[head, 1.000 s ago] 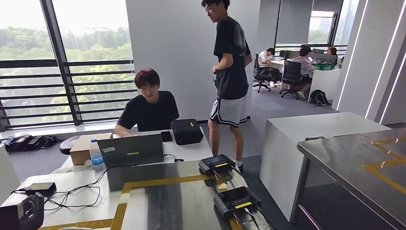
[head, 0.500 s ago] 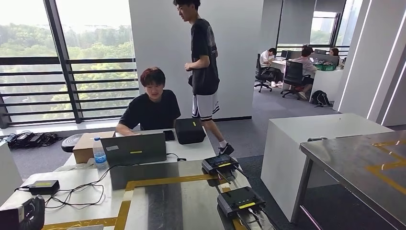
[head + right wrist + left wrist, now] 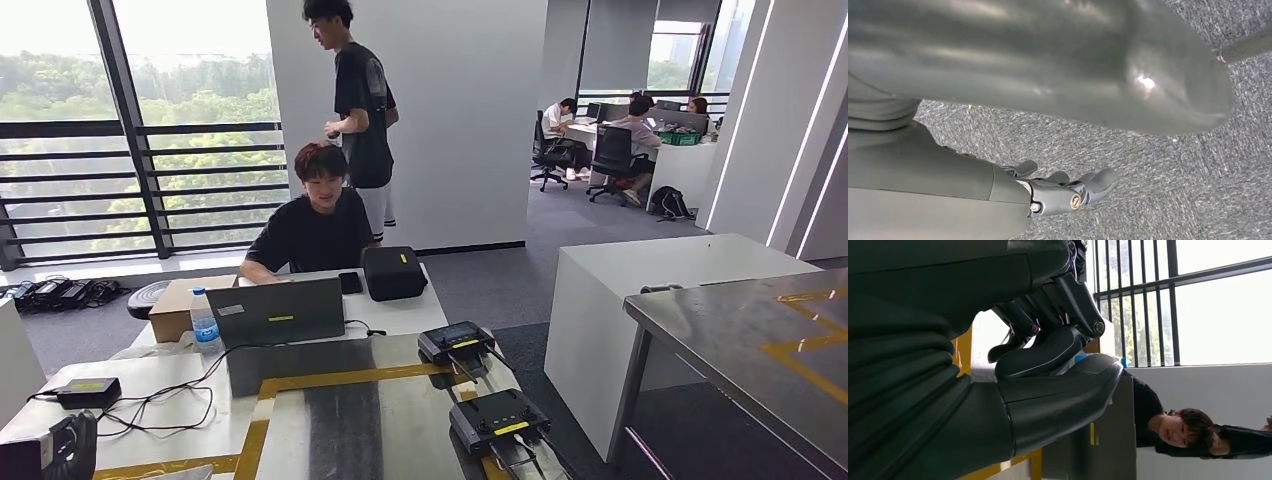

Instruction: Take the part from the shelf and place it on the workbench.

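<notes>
Part: neither hand holds it; its whereabouts cannot be told from here.
Right hand: hangs over grey carpet, fingers loosely apart, nothing in them.
Left hand: fingers curled in toward the thumb, nothing seen between them.
Beyond the left fingers: steel table with yellow tape, two black units at its edge, then a laptop.
Farther: seated person behind the laptop.
Change: standing person has walked from the right to behind the seated one; the table has barely shifted in the head view.
Judgement: the robot is hardly turning; finding the shelf is not yet done.
</notes>
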Motion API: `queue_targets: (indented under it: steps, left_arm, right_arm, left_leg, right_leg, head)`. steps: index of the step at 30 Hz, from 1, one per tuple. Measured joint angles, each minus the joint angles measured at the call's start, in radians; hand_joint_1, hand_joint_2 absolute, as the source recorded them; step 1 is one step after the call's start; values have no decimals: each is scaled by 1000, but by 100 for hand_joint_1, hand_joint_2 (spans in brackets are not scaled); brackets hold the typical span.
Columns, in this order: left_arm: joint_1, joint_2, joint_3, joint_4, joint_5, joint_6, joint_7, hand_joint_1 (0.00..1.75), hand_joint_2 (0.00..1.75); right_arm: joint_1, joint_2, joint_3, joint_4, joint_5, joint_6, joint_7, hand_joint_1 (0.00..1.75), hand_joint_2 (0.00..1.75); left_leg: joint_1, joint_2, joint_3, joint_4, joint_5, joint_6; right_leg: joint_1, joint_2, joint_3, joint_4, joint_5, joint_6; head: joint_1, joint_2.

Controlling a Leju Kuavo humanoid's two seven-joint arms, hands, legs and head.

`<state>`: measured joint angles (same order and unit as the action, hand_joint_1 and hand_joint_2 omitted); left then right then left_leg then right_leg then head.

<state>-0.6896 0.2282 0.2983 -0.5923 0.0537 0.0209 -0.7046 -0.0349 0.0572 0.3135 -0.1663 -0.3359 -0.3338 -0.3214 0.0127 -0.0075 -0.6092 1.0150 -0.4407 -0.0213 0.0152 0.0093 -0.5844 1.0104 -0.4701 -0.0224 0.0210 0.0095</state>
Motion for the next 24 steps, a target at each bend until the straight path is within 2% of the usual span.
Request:
queue_targets:
  steps: [6,10,14,24]
  left_arm:
    - [14,-1,0,-28,0,-16,0,175,175]
    - [19,-1,0,-38,0,-27,0,0,175]
    - [27,2,0,-46,-1,-47,0,0,0]
    - [30,3,0,-52,-16,-7,0,0,0]
  right_arm:
    - [-1,0,0,0,1,1,-1,0,0]
    - [-1,0,0,0,1,2,-2,0,0]
    - [-1,0,0,0,1,4,-2,0,0]
    - [-5,0,0,0,1,0,-2,0,0]
  left_leg:
    - [0,0,0,0,0,0]
    - [0,0,0,0,0,0]
    - [0,0,0,0,0,0]
    - [0,0,1,0,0,-1]
  right_leg:
    - [0,0,0,0,0,0]
    - [0,0,0,0,0,0]
    - [0,0,0,0,0,0]
    - [0,0,0,0,0,0]
  head:
    - [0,0]
    - [0,0]
    - [0,0]
    - [0,0]
